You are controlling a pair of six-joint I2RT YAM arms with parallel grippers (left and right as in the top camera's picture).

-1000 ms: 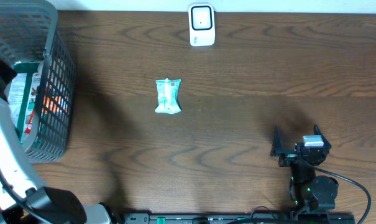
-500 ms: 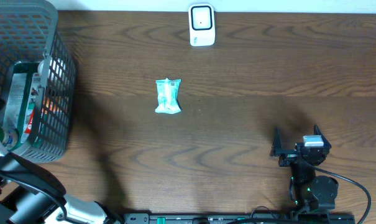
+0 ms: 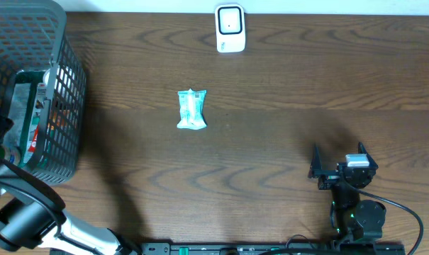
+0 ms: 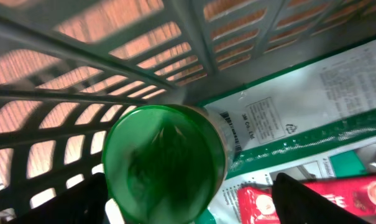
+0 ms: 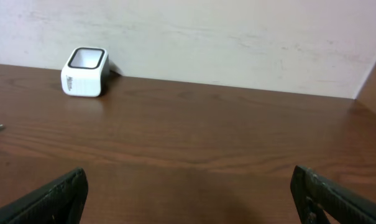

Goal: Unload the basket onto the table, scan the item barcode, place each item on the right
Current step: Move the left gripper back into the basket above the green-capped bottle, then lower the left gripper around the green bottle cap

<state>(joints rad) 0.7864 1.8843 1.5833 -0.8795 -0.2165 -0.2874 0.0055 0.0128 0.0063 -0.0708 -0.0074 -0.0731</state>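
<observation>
My left gripper (image 4: 191, 199) is inside the grey basket (image 3: 58, 85), open, with its fingers either side of a green round cap (image 4: 166, 158). The right finger stands clear of the cap; the left one is at its edge. Under the cap lie a white and green printed pack (image 4: 299, 106) and a red packet (image 4: 337, 199). A teal packet (image 3: 192, 109) lies on the table's middle. The white barcode scanner (image 3: 229, 28) stands at the far edge and also shows in the right wrist view (image 5: 84, 71). My right gripper (image 3: 339, 159) rests open at the near right, empty.
The basket fills the far left corner and its mesh walls (image 4: 113, 56) close in around my left gripper. A pale wall (image 5: 206, 37) runs behind the scanner. Dark wood table (image 3: 285, 106) lies between the packet and the right arm.
The left arm has drawn back toward the near left edge, uncovering more of the basket's contents. The right arm, the packet and the scanner have not moved.
</observation>
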